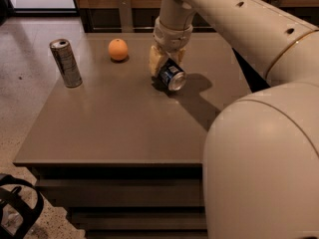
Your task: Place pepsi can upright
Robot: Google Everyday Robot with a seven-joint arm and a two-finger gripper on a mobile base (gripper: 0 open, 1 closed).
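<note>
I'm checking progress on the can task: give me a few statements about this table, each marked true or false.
1. The pepsi can stands upright. False: it is tilted, one silver end facing the camera.
2. The gripper is closed on the pepsi can, over the far half of the table. True.
3. The silver can stands upright near the left edge. True.
4. The orange touches the silver can. False: they are apart.

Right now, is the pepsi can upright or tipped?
Tipped. The pepsi can is on its side, silver end toward the camera, gripped by the gripper over the table far side.
</note>
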